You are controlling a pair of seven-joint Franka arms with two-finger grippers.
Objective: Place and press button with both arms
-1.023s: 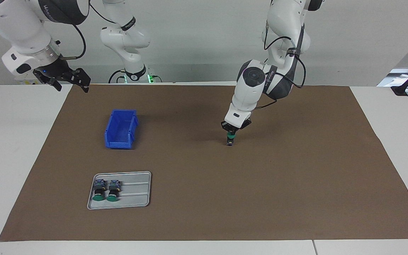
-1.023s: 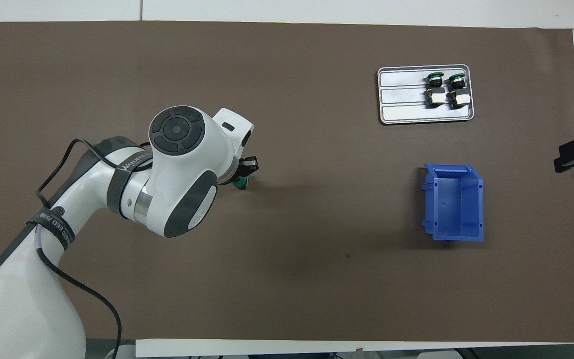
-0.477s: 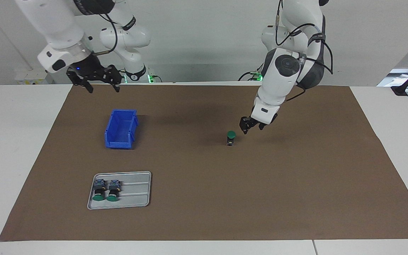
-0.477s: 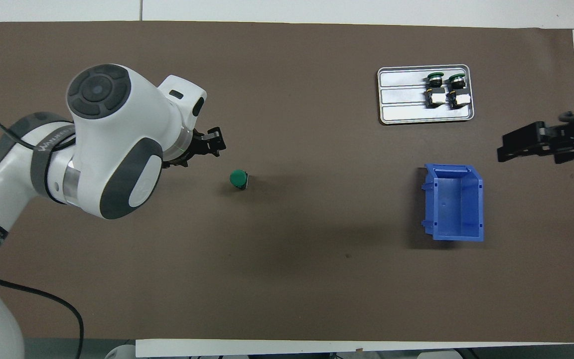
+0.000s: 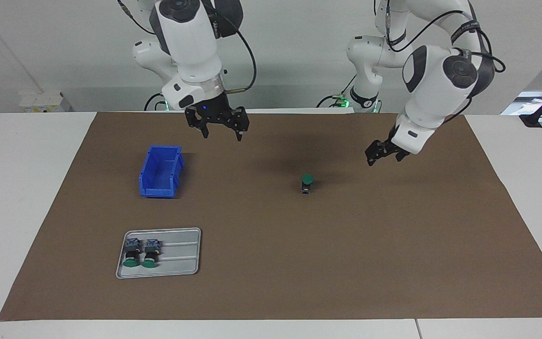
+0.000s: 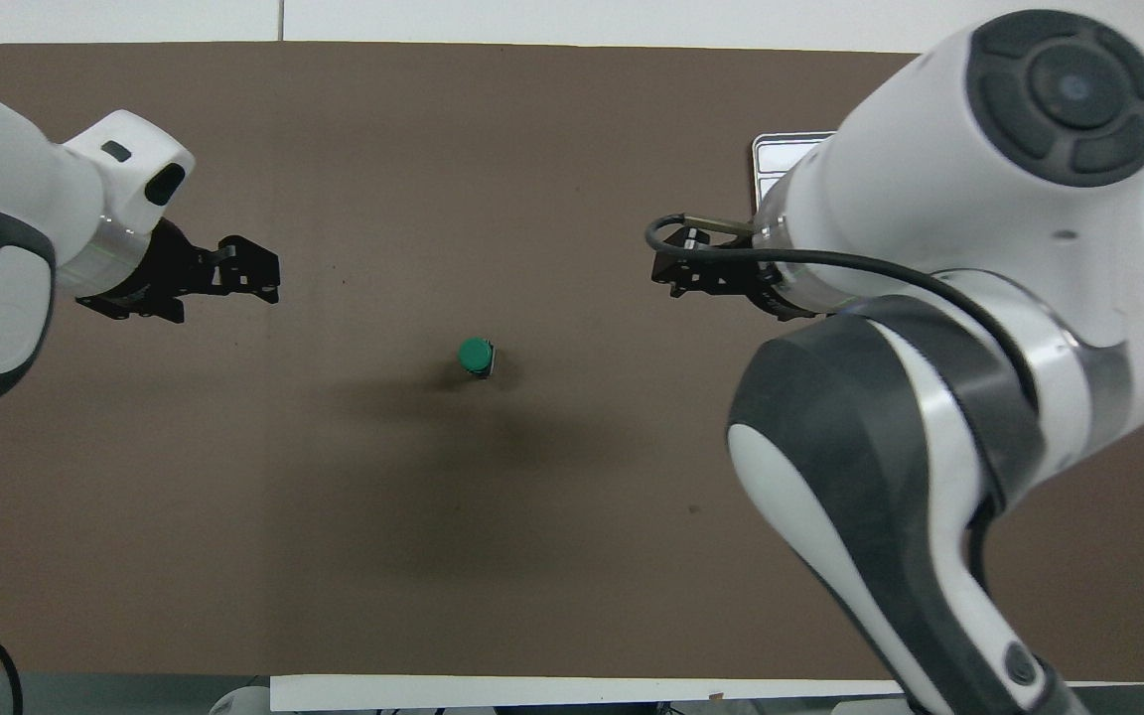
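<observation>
The button point(image 5: 306, 182) stands upright on the brown mat point(image 5: 271, 263) with its green cap up, and nothing touches it. It shows again in the overhead view as the button point(image 6: 476, 356). My left gripper point(image 5: 383, 157) hangs open and empty over the mat, off the button toward the left arm's end. In the overhead view the left gripper point(image 6: 269, 278) is well apart from the cap. My right gripper point(image 5: 221, 135) hangs open and empty over the mat between the blue bin and the button. From above, the right gripper point(image 6: 663, 273) is apart from the button too.
A blue bin point(image 5: 160, 172) sits on the mat toward the right arm's end. Farther from the robots than the bin lies a grey tray point(image 5: 181, 256) holding two more buttons point(image 5: 141, 252). In the overhead view the right arm hides the bin and most of the tray point(image 6: 781, 149).
The left gripper opened, let go of the button and drew back toward its own end. The right arm swung in from its end of the table to over the mat.
</observation>
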